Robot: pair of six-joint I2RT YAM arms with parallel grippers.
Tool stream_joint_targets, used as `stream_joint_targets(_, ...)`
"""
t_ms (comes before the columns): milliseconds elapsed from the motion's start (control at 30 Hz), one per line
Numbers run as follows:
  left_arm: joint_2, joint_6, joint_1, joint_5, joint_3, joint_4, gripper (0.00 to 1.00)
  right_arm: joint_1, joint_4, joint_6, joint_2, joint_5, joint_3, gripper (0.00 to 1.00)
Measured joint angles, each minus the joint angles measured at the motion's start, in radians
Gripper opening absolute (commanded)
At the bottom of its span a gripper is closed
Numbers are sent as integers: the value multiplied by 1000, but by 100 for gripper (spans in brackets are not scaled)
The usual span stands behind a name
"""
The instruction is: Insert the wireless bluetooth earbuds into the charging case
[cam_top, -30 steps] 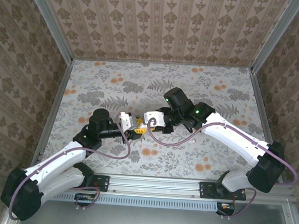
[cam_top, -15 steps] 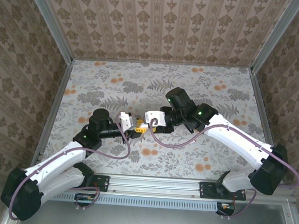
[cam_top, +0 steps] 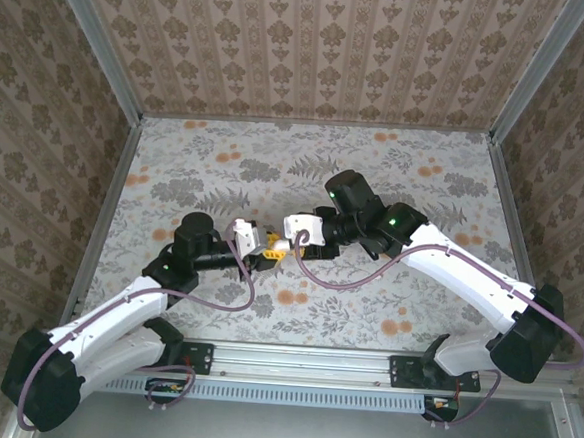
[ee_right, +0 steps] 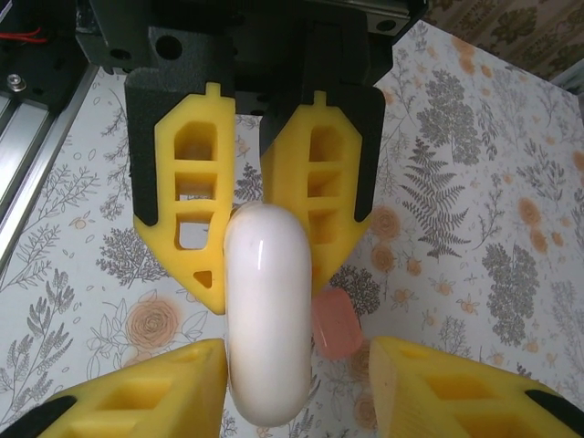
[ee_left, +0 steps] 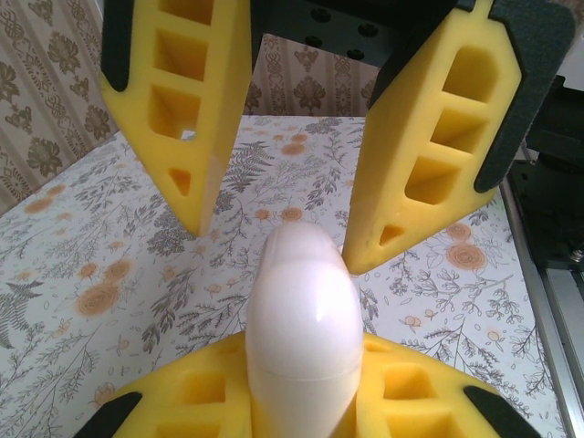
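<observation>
Brown patterned walls (cam_top: 314, 50) are set around a floral-print table (cam_top: 226, 164). The left gripper (ee_right: 265, 287) is clamped on the white charging case (ee_right: 267, 319) — the right gripper (ee_left: 278, 242) is spread apart, one finger either side of it. A coral block (ee_right: 332, 328) is seen just by the left gripper's fingertip.

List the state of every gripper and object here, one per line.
left gripper: shut on the charging case.
right gripper: open, one finger on either side of the charging case.
charging case: lid closed, held by the left gripper.
coral block: loose, outside the charging case.
</observation>
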Motion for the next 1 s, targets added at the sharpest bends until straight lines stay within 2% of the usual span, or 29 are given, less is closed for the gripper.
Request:
stream_joint_targets(433,0,-1,2,-11,0,2,15,-17,24,61,0,0,0,46)
stream_joint_targets(1000,-7,-5,14,-93,0,-5,15,-70,58,139,46,-23,27,46)
